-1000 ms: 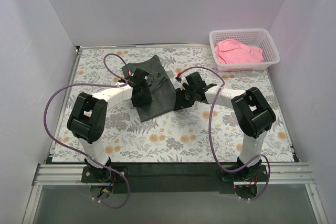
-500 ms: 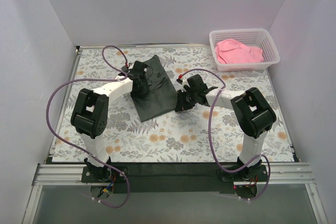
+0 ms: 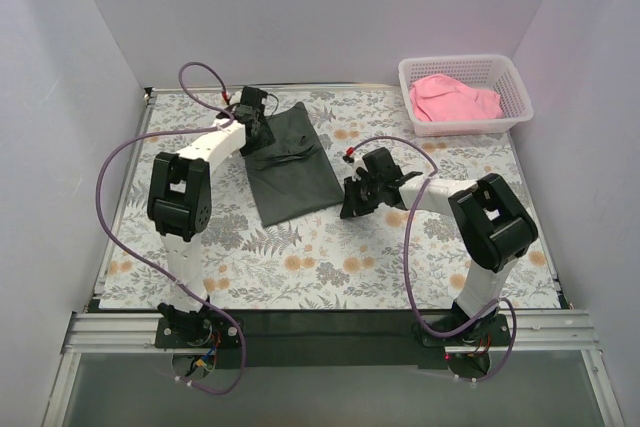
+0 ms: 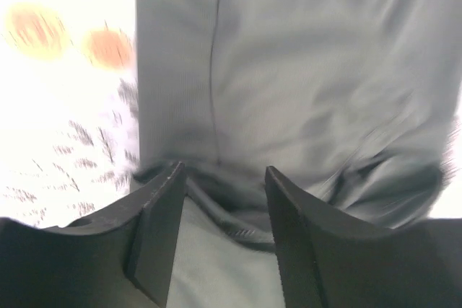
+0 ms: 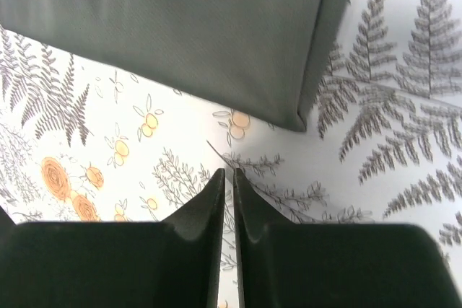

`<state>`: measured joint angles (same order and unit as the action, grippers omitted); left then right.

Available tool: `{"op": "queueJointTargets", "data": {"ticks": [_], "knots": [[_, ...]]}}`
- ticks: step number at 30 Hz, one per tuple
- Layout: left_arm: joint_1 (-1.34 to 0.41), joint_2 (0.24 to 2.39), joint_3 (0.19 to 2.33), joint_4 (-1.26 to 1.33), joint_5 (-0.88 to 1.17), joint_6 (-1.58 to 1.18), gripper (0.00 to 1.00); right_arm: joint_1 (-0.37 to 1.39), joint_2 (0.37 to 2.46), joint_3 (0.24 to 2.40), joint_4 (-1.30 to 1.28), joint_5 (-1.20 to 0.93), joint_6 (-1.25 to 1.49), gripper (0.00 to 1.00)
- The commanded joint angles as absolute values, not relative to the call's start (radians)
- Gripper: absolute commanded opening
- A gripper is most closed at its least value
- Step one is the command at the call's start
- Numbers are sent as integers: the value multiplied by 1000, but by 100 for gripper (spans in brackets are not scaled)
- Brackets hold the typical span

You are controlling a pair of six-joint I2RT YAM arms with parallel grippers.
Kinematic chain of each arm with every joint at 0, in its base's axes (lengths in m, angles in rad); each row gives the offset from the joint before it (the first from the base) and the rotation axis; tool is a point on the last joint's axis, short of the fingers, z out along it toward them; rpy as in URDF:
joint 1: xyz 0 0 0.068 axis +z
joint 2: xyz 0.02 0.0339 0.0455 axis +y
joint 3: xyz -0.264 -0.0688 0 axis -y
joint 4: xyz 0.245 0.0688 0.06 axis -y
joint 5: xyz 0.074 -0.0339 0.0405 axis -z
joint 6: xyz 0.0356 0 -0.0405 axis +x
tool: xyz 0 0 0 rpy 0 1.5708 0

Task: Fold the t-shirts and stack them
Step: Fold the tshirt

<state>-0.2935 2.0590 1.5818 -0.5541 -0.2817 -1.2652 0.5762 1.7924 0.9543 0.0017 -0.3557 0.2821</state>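
Note:
The dark charcoal t-shirt (image 3: pixel 292 165) lies folded into a long rectangle on the floral table, left of centre. My left gripper (image 3: pixel 256 129) is over its far left end. In the left wrist view the left gripper (image 4: pixel 224 178) is open, with a rumpled hem of the dark shirt (image 4: pixel 303 70) lying between the fingers. My right gripper (image 3: pixel 351 201) is shut and empty just off the shirt's near right corner. In the right wrist view the right gripper (image 5: pixel 232 172) is over bare table, below that corner of the shirt (image 5: pixel 216 34). The pink t-shirt (image 3: pixel 455 97) lies crumpled in the basket.
The white mesh basket (image 3: pixel 466 62) stands at the table's far right corner. Purple cables loop from both arms over the table. White walls enclose the table on the left, back and right.
My left gripper has moved from the middle of the dark shirt to its far left end. My right gripper has drawn slightly back and right, off the shirt's edge.

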Motion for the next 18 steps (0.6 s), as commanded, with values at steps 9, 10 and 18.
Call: {"op": "queueJointTargets", "data": {"ticks": [9, 10, 18], "knots": [[-346, 1859, 1432, -482, -103, -1307, 58, 572, 1661, 910, -40, -301, 255, 16], [-362, 1849, 1415, -479, -101, -1302, 57, 572, 1649, 908, -43, -295, 255, 17], [-430, 1920, 1405, -479, -152, -1284, 42, 568, 1608, 884, -52, -278, 253, 17]]}}
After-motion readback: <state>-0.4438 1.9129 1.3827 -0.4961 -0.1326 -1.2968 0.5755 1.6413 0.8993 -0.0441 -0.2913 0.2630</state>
